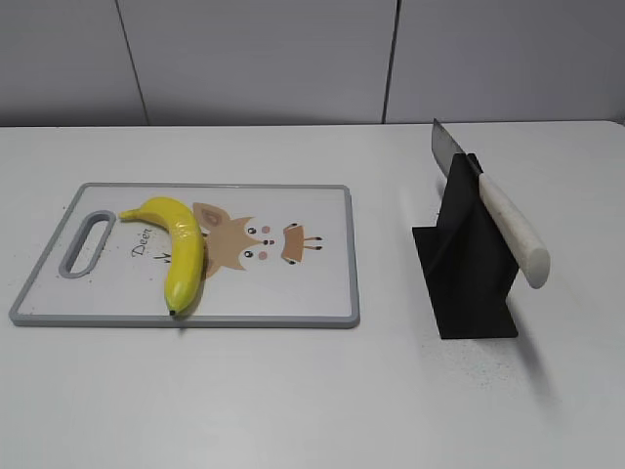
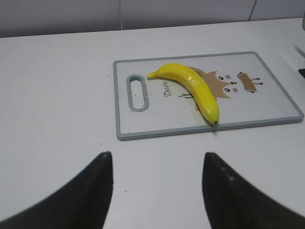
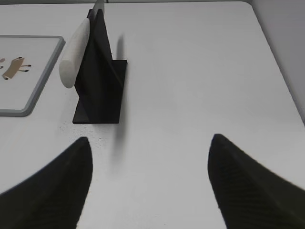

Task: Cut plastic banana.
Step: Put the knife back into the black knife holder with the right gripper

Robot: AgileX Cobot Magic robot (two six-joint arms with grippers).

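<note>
Banana [image 1: 180, 248] near board [image 1: 293, 293] front edge

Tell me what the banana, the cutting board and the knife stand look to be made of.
Banana: probably plastic, glossy with a sharp highlight along its back. Cutting board: likely plastic, smooth white face with a printed cartoon and a grey rim. Knife stand: matte black, thin flat sheets; plastic or metal, cannot tell.

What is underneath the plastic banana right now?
The plastic banana lies on a grey-rimmed cutting board, beside the word "Deer" and across the left side of a printed cartoon animal. The part of the print under it is hidden.
</note>
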